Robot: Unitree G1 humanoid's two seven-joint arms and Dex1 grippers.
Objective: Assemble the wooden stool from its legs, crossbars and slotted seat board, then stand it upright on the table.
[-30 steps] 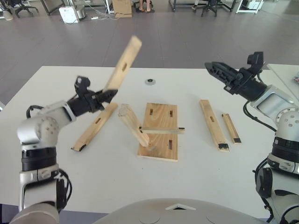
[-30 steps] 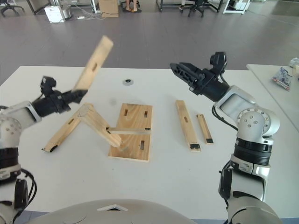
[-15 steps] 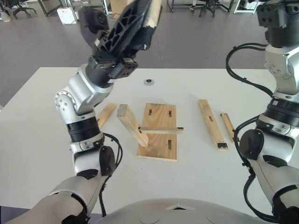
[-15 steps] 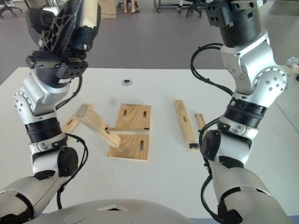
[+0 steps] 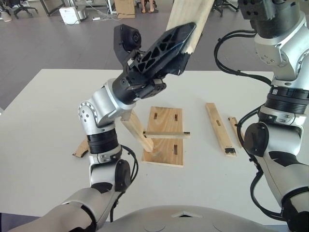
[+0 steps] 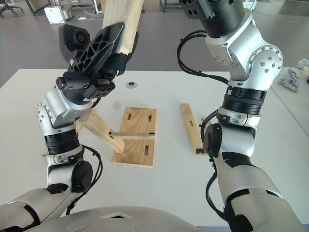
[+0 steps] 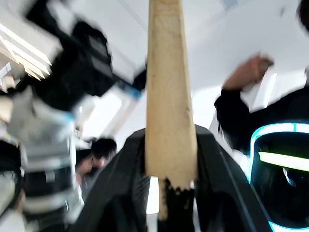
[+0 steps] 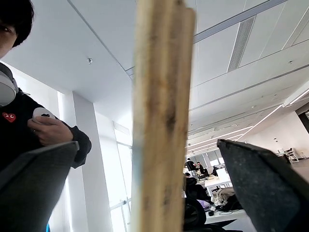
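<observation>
The wooden leg (image 5: 191,13), a flat pale plank with a straight grain, is up in the air over the far side of the table. It tilts upward and runs out past the top of the head views. The left gripper (image 5: 179,38) is clamped on its lower end, which is coated black with a ragged edge to the black. In the left wrist view the two black ribbed fingers (image 7: 119,188) press against the plank's faces.

The right gripper (image 8: 148,143) is raised high as well, with its black fingers (image 8: 263,186) spread wide. In its wrist view the plank's narrow edge stands in the gap and touches neither finger. How near it is to them I cannot tell.

The seat board (image 5: 163,120) lies flat on the white table (image 5: 43,111) in front of the robot. It is a rectangle of light, grained wood cut with narrow slots. A second leg (image 5: 136,128) leans at a tilt, with its lower end on the board and its blunt upper end raised toward the left. A thin crossbar (image 5: 166,134) runs level from it across the middle of the board and ends in a dark tip.

To the right, well apart from the board, a third leg (image 5: 218,126) lies flat, with one slot in its middle and a dark near end. A short crossbar (image 5: 235,128) lies just beside it. On the left, the end of a fourth leg (image 5: 80,149) lies on the table beside the left arm. A small grey disc (image 6: 131,85) sits near the far edge.
</observation>
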